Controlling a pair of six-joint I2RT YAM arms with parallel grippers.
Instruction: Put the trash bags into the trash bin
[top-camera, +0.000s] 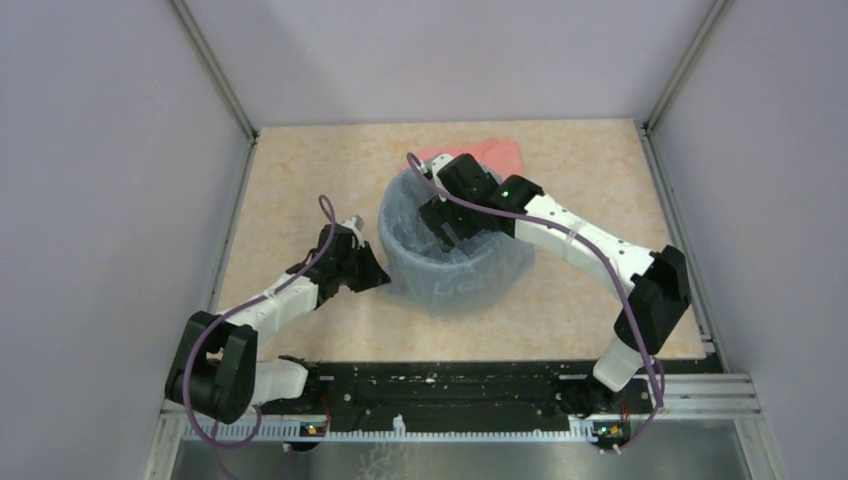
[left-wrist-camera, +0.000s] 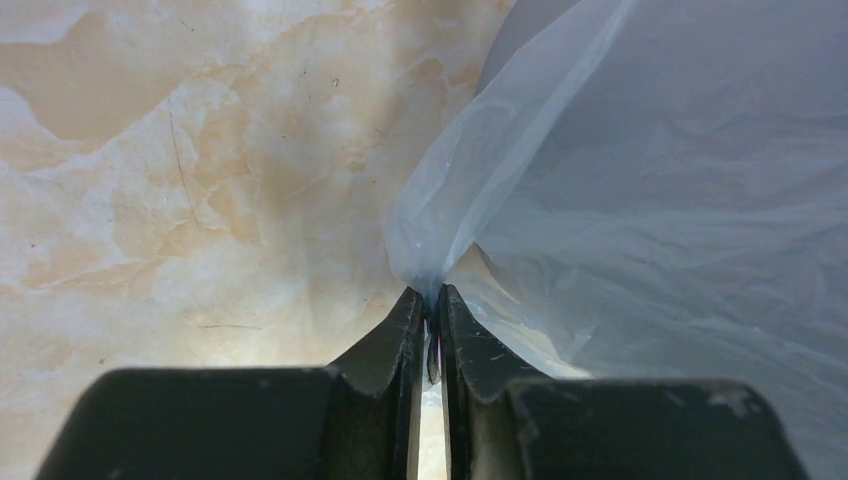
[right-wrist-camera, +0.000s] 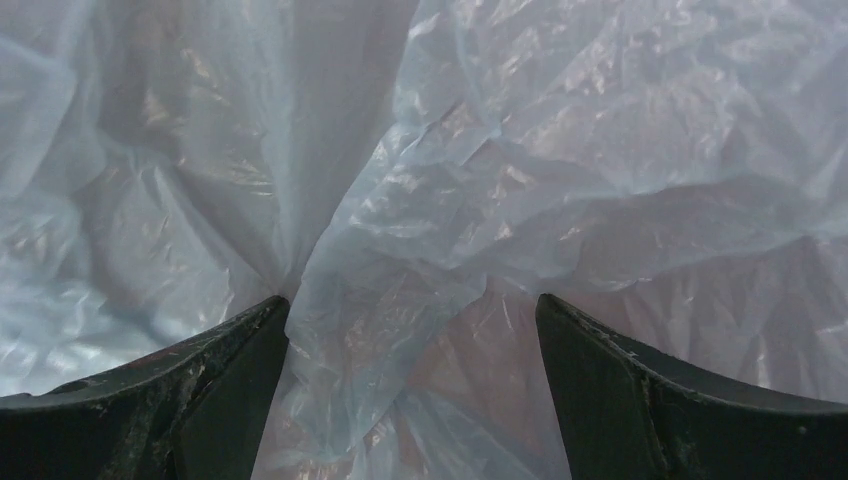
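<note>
The pale-blue translucent trash bag (top-camera: 470, 280) is draped over and into the grey round trash bin (top-camera: 400, 215) at the table's middle; the bin's walls show only through the plastic. My left gripper (top-camera: 378, 277) is at the bin's lower left and is shut on a pinch of the bag's edge (left-wrist-camera: 432, 270), low over the table. My right gripper (top-camera: 443, 228) points down inside the bin, open, with crinkled bag plastic (right-wrist-camera: 420, 230) filling the gap between its fingers (right-wrist-camera: 210, 370).
A salmon-pink folded piece (top-camera: 490, 152) lies on the table just behind the bin, partly hidden by the right arm. The marbled beige tabletop (top-camera: 300, 170) is walled by pale panels on the left, back and right.
</note>
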